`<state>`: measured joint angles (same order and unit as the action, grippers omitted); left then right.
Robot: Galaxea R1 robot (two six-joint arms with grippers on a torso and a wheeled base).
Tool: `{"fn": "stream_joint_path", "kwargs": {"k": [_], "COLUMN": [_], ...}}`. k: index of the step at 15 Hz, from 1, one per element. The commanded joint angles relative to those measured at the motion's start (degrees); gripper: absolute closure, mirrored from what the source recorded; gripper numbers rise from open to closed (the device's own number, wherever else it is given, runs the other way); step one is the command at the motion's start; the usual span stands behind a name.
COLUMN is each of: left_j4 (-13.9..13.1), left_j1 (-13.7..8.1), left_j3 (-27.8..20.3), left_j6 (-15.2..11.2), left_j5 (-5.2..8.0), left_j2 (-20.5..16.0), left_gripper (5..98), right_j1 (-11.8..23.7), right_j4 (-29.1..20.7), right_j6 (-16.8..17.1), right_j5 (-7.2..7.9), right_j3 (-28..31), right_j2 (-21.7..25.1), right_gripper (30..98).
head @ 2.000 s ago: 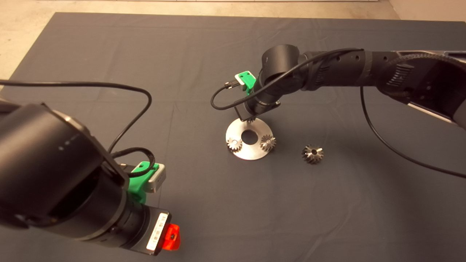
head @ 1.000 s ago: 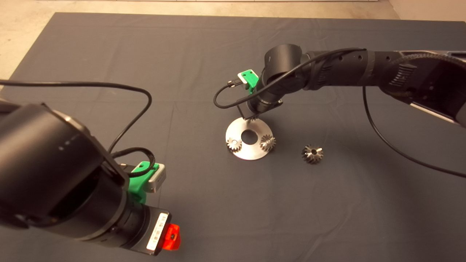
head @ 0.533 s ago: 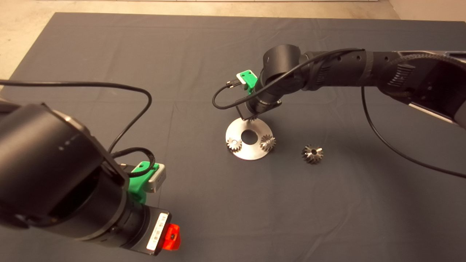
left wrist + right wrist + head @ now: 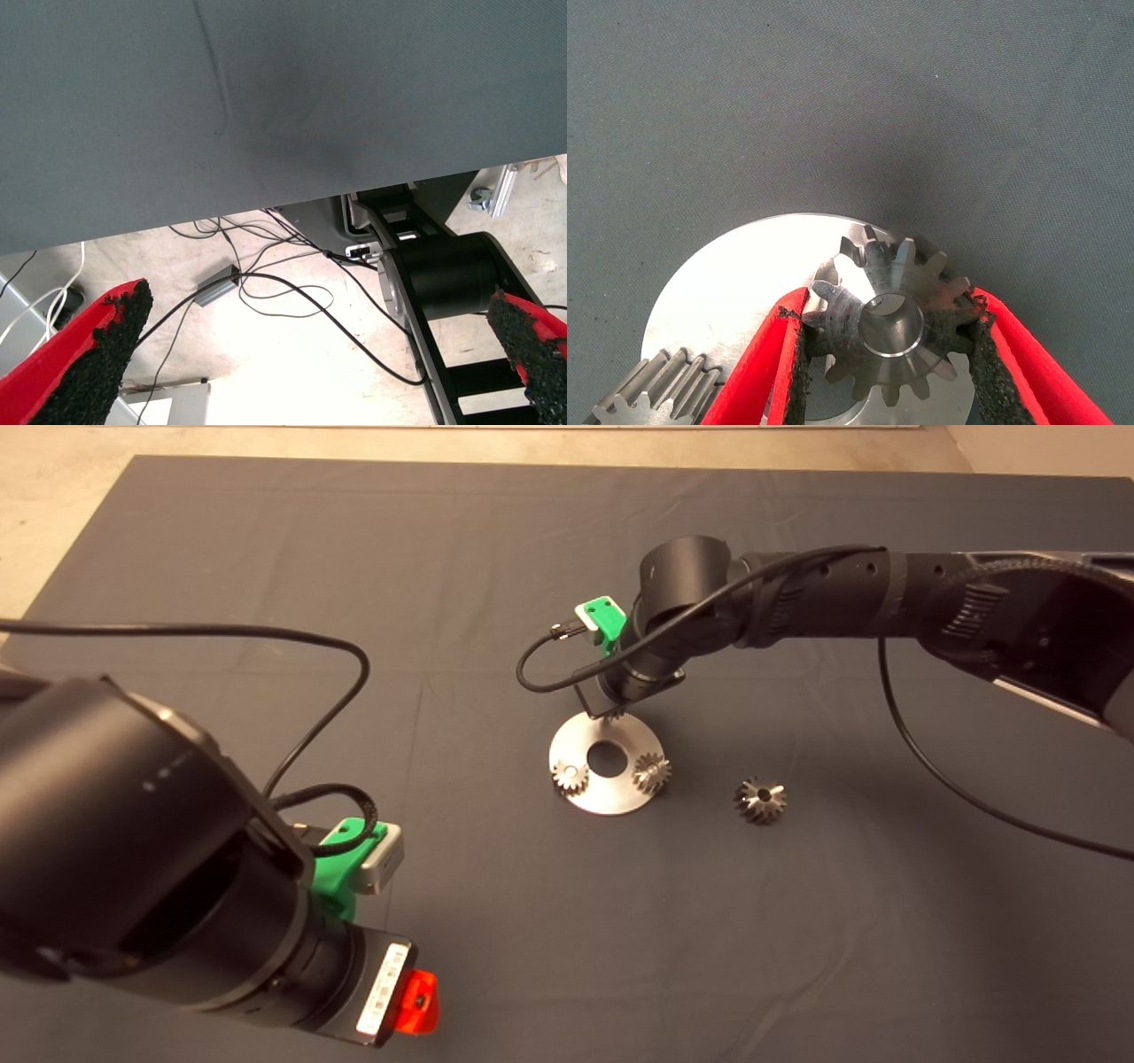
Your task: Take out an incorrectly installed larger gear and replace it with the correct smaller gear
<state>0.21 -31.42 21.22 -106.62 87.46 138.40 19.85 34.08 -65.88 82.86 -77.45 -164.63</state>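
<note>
The right gripper (image 4: 886, 341) is down over the far edge of the round steel plate (image 4: 587, 737). Its two red fingers (image 4: 766, 367) pinch the smaller gear (image 4: 890, 323), one pad on each side of the teeth. In the right wrist view the gear sits over the plate, but it is hard to tell if it is all the way down on its spot.

Two other small gears (image 4: 570, 778) stand on the near side of the plate, left and right of the middle hole. The larger gear (image 4: 760, 799) lies on the dark mat (image 4: 266, 531), off to the right of the plate and well apart from it. So the wrong gear looks to be out already, and the step in hand seems to be putting the right one in.

Next, the gear likely needs to go straight down until it sits flat. Then the fingers can let go and lift up without tipping it.

The left gripper (image 4: 310, 354) waits at the near left edge of the surface, with its fingers spread wide and nothing between them.
</note>
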Motion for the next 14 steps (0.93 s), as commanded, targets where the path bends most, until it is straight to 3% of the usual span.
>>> {"fn": "stream_joint_path", "kwargs": {"k": [1,14], "left_j4": [-1.17,-1.17], "left_j1": [-0.4,-0.4], "left_j3": [-0.82,-0.76], "left_j6": [-0.17,-0.17], "left_j5": [7.55,7.55], "left_j2": [-0.1,-0.07], "left_gripper": [5.4,5.4], "right_j1": [0.9,0.9], "right_j4": [1.72,1.6], "right_j6": [-0.48,-0.74], "right_j5": [-0.42,-0.15], "right_j3": [-0.14,0.03], "right_j2": [-0.39,-0.12], "right_gripper": [88.2,88.2]}}
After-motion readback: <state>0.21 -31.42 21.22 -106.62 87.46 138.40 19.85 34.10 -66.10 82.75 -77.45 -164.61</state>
